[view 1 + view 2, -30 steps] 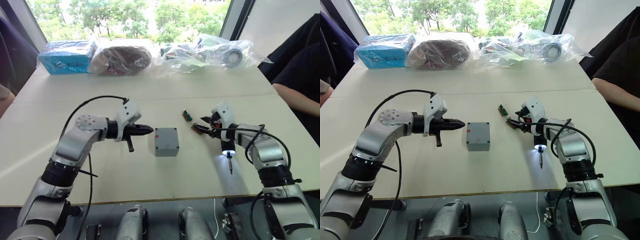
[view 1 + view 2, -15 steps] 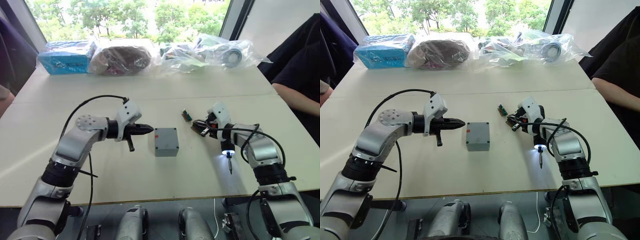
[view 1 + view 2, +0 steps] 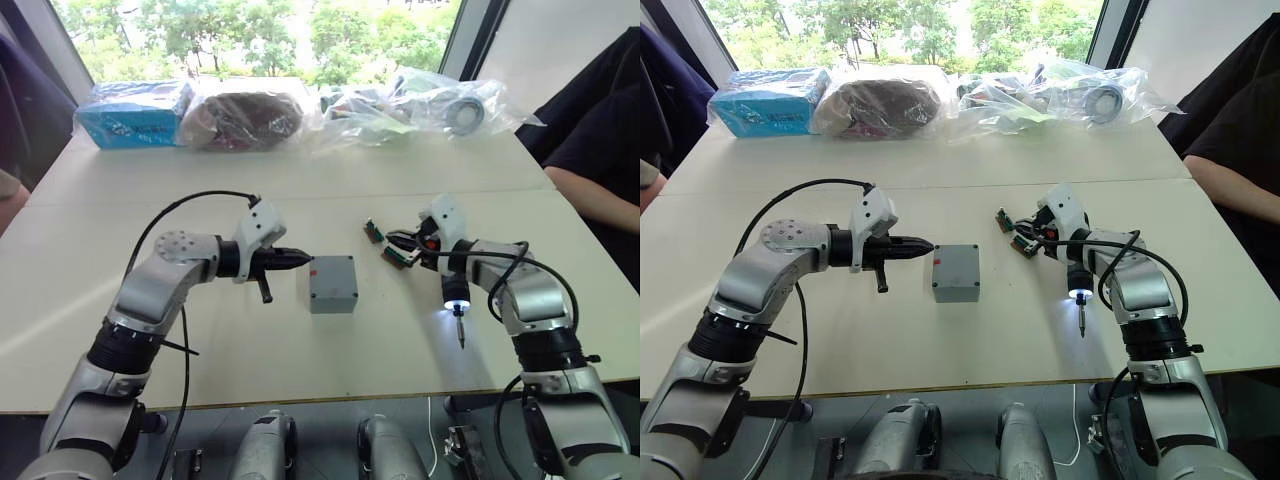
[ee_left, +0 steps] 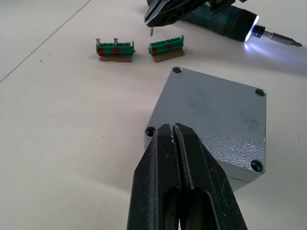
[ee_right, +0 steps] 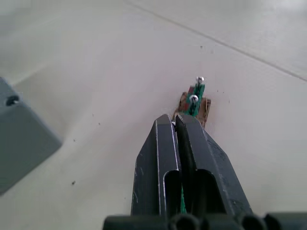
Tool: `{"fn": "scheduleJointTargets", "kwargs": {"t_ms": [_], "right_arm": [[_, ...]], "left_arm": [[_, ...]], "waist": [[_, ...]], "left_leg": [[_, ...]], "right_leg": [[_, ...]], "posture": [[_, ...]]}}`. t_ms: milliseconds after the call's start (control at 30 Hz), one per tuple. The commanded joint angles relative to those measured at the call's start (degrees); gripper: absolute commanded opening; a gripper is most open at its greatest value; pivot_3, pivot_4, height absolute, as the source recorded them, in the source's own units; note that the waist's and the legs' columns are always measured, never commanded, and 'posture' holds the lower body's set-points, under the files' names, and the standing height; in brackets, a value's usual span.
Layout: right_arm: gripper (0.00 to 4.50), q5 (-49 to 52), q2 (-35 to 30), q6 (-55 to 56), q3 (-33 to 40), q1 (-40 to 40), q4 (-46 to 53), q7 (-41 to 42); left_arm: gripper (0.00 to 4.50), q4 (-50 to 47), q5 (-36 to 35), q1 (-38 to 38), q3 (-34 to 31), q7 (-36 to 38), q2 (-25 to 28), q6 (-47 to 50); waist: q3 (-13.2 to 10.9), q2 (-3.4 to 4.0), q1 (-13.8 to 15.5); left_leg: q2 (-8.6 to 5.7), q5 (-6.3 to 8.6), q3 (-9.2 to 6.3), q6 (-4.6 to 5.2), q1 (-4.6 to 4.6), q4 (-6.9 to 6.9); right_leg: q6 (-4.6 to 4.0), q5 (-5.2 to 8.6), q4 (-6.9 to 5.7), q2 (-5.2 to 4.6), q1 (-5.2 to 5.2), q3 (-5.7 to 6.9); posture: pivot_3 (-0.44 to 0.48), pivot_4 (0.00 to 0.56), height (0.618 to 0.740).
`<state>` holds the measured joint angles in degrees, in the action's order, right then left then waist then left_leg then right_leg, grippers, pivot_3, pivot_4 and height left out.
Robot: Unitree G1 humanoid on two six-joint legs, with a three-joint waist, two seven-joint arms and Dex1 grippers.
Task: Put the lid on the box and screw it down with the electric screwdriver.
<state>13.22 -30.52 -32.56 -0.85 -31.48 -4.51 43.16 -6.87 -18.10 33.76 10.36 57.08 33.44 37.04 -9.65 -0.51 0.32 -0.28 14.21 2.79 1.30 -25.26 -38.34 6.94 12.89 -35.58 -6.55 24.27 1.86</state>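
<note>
Silver-grey jointed arms, white wrist housings, looping black cables, black claws.

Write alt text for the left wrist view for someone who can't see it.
The left end effector, fingers shut, points at a closed grey box with its lid on, on a white table. Beyond it are two green terminal blocks and the lit tip of the electric screwdriver.

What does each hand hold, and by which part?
The right hand holds a green terminal block, it seems; the left hand is shut, empty; the black pen-shaped electric screwdriver lies unheld.
</note>
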Motion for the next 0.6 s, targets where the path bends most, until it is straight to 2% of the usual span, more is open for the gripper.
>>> {"fn": "scheduleJointTargets", "kwargs": {"t_ms": [33, 333, 600], "right_arm": [[0.06, 2.44, -0.74, -1.49, 2.48, -0.06, 5.25, -0.15], [0.06, 8.16, 1.47, -8.18, -0.97, 4.41, 20.25, -0.02], [0.06, 8.12, 1.96, -8.12, -3.07, 6.77, 21.73, -1.06]], "left_arm": [[0.00, -0.73, -0.66, 0.52, -0.70, 0.11, 0.01, -0.62], [0.00, -3.24, -2.10, -0.83, -1.11, 3.50, 4.57, 0.44], [0.00, -4.49, -2.62, -1.46, -1.18, 2.71, 4.81, 1.11]], "waist": [[0.00, 0.00, 0.00], [0.00, 0.00, -0.04], [0.00, 0.00, 0.32]], "left_leg": [[0.00, 0.00, 0.00, 0.00, 0.00, 0.00], [0.02, 0.00, -0.02, 0.00, 0.00, 0.00], [0.02, 0.00, -0.02, 0.00, 0.00, -0.02]], "right_leg": [[0.00, 0.00, 0.00, 0.00, 0.00, 0.00], [0.00, 0.00, -0.02, 0.01, 0.01, 0.00], [-0.01, 0.00, -0.05, 0.00, 0.01, 0.00]], "posture": [[0.000, 0.150, 0.740], [0.000, 0.150, 0.740], [0.000, 0.150, 0.740]]}}
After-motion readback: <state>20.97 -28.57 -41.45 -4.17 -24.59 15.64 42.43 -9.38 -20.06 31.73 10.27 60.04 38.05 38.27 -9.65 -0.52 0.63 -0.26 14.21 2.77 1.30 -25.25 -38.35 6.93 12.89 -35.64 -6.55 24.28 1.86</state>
